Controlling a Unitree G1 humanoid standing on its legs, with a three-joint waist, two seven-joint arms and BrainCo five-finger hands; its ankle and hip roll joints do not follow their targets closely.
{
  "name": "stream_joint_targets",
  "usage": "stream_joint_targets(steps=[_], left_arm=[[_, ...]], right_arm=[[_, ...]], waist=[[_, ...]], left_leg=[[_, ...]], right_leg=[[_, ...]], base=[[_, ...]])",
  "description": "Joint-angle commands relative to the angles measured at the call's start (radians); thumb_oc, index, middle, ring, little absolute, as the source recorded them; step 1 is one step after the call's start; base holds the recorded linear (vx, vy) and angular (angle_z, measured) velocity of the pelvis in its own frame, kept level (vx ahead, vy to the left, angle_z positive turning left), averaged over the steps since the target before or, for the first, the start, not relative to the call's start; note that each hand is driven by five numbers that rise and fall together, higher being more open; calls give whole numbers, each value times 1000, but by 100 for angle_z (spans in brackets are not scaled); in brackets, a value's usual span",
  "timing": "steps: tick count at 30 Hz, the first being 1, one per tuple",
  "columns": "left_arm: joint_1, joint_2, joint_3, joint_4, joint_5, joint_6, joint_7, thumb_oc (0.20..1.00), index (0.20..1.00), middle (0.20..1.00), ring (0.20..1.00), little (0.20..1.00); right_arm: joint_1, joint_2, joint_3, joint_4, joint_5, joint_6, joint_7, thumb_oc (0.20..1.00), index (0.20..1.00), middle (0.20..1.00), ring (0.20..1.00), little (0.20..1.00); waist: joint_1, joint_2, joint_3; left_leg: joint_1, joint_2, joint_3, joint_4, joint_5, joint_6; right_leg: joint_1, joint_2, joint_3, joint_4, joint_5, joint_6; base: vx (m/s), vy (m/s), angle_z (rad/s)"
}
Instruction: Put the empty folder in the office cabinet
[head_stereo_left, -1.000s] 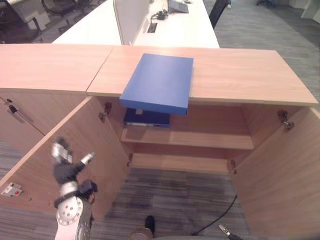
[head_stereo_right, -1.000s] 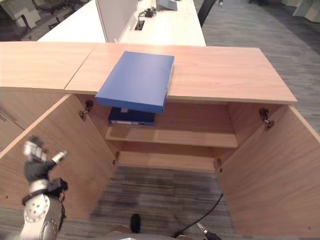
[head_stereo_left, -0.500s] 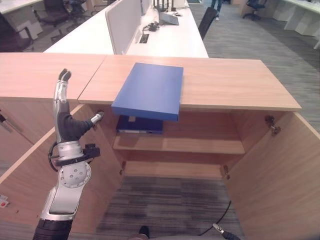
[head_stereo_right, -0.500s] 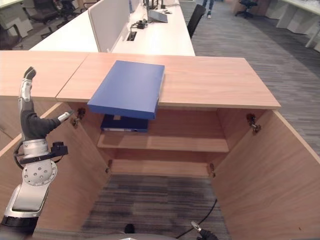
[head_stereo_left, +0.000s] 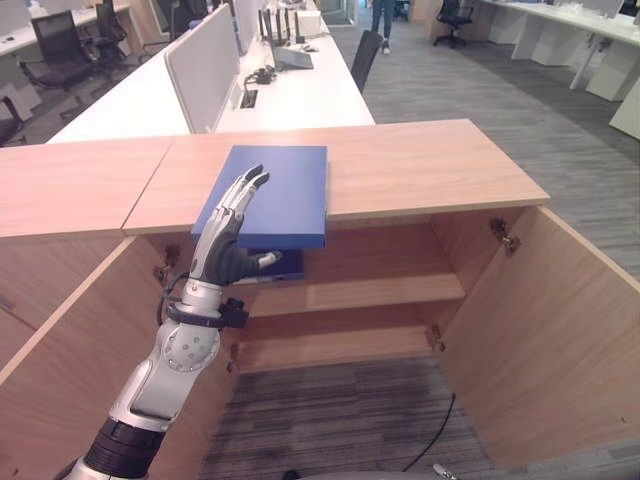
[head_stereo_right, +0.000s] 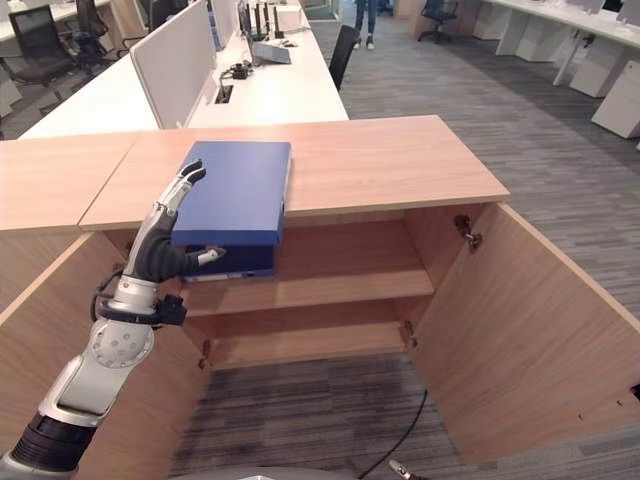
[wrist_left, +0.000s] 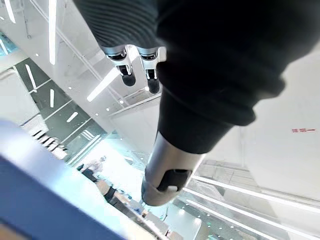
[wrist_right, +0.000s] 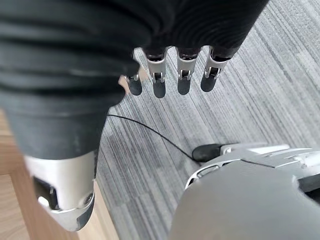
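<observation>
left hand (head_stereo_left: 222, 243): we lifted it from low by the cabinet door up to the blue folder (head_stereo_left: 285, 185)
fingers (head_stereo_left: 247, 187): straight now, pointing to 1 o'clock, over the folder's near left part

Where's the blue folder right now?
The blue folder lies flat on the cabinet top, towards its left end, with its near edge jutting over the open cabinet. The left hand is raised in front of it, fingers straight.

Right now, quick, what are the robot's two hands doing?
Left hand: open, fingers straight, raised in front of the blue folder on the cabinet top, holding nothing.
Right hand: open, fingers relaxed, hanging over the carpet, empty.
</observation>
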Motion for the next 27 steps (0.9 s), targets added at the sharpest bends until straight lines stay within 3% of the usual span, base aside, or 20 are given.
stream_joint_targets(steps=[1, 11, 27], left_arm=[[-99, 52, -11, 8, 69, -15, 18, 1000, 1000, 1000, 1000, 1000], [-266, 102, -90, 159, 297, 40, 84, 1000, 1000, 1000, 1000, 1000], [-402, 109, -162, 279, 416, 91, 113, 1000, 1000, 1000, 1000, 1000]], right_arm=[[-61, 30, 36, 28, -34, -9, 5, 1000, 1000, 1000, 1000, 1000], [-60, 23, 48, 41, -39, -10, 2, 1000, 1000, 1000, 1000, 1000], [-71, 5, 45, 61, -44, -10, -3, 1000, 1000, 1000, 1000, 1000]], waist=[[9, -53, 14], [-13, -46, 7], [-30, -41, 0]], left_leg=[[47, 0, -11, 3, -143, -15], [55, -2, -1, 3, -150, -15], [64, -5, 15, 3, -159, -12]], right_leg=[[-8, -2, -18, 6, -10, 41], [-6, -4, -7, 6, -7, 44], [-8, -5, 3, 6, -5, 49]], base=[[4, 2, -6], [8, 5, -3], [1, 2, -1]])
